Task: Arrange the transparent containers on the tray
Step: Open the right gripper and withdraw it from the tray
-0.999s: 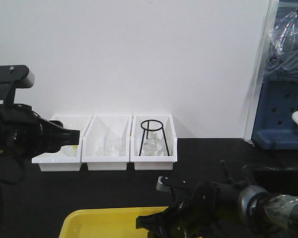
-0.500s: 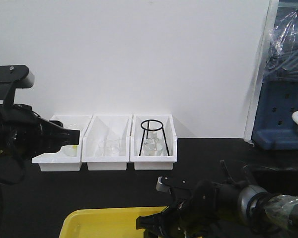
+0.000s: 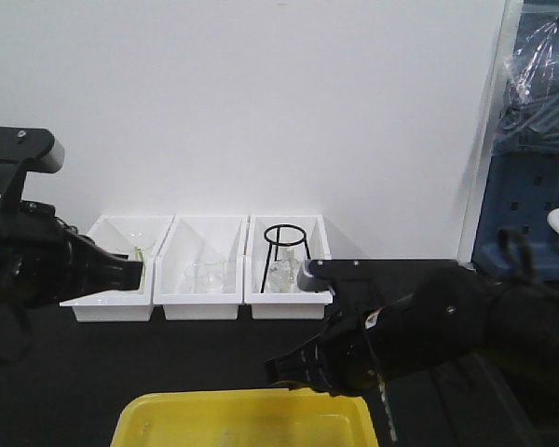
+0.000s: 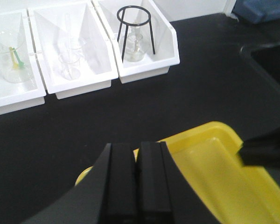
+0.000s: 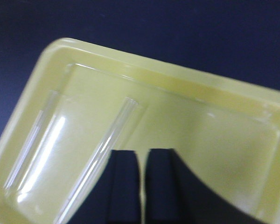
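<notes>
Jaws of both the right gripper [image 5: 143, 186] and left gripper [image 4: 137, 182] are sitting closed and empty, two test tubes [image 5: 100, 156] already lying in the yellow tray [image 5: 186, 88], suggesting completion.

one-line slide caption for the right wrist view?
Right hand, nearly closed and empty, above the yellow tray where two clear tubes lie side by side.

A bright yellow plastic tray [image 5: 214, 116] holds two clear glass test tubes [image 5: 100, 154]; black counter [image 4: 200, 79]; three white plastic bins [image 4: 79, 70] beyond the tray.
</notes>
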